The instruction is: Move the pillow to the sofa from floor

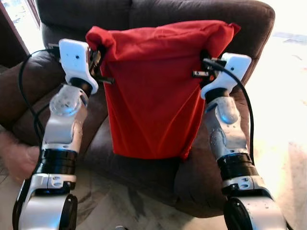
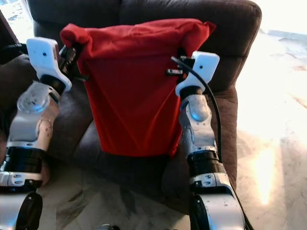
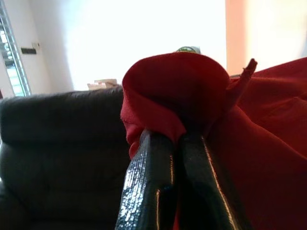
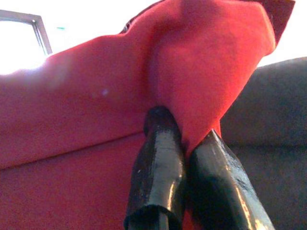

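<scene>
Both grippers, left (image 1: 101, 60) and right (image 1: 205, 64), clench the red pillow's (image 1: 153, 96) top corners, which hangs upright, apparently just above the sofa (image 1: 230, 33) seat at 12 o'clock.

Head cameras look down on the sofa (image 1: 201, 158); wrist cameras sit close against the red pillow (image 3: 192, 91).

My two arms are silver and grey with black ribbed bands, clear domed joints and white wrist housings, a black cable looping along each, and my left gripper (image 3: 177, 139) and right gripper (image 4: 184, 143) each have two long glossy black fingers.
</scene>
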Controlling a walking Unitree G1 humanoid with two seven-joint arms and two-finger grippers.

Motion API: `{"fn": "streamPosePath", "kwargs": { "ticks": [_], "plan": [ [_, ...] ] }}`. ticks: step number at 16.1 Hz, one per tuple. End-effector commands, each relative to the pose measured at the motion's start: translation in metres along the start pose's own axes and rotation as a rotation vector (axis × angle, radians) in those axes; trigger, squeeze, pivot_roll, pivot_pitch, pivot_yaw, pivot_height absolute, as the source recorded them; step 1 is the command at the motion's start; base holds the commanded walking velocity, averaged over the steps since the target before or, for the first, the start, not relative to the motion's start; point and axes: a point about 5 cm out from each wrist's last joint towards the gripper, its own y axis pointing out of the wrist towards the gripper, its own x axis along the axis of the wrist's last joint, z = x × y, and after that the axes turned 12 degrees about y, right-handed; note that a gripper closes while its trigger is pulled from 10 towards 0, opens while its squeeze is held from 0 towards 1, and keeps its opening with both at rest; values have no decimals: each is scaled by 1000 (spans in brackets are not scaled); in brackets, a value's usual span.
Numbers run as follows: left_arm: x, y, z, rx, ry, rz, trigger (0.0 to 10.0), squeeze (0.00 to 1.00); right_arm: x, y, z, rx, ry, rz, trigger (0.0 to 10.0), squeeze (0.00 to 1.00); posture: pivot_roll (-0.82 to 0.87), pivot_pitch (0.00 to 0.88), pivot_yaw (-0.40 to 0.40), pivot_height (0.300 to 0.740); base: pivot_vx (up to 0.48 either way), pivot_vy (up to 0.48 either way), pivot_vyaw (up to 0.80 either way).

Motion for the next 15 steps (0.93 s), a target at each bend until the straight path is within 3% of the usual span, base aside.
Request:
{"fn": "streamPosePath", "kwargs": {
  "ticks": [1, 4, 9, 13, 15],
  "plan": [
    [33, 5, 16, 43, 45, -114, 10000, 0, 47, 11, 9, 26, 4, -184, 10000, 0, 184, 99, -3, 740, 0, 0, 0],
    [49, 1, 17, 11, 65, -146, 10000, 0, 71, 10, 17, 46, 12, -257, 10000, 0, 179, 104, -7, 740, 0, 0, 0],
    [80, -10, 26, -64, 63, -195, 10000, 0, 96, 1, 24, 55, 3, -290, 10000, 0, 174, 103, -13, 740, 0, 0, 0],
    [88, -16, 31, -102, 41, -198, 10000, 0, 104, -5, 26, 68, -1, -286, 10000, 0, 164, 88, -16, 740, 0, 0, 0],
    [76, -14, 34, -58, 62, -146, 10000, 0, 101, -12, 30, 76, 11, -249, 10000, 0, 163, 82, -18, 740, 0, 0, 0]
  ]
}}
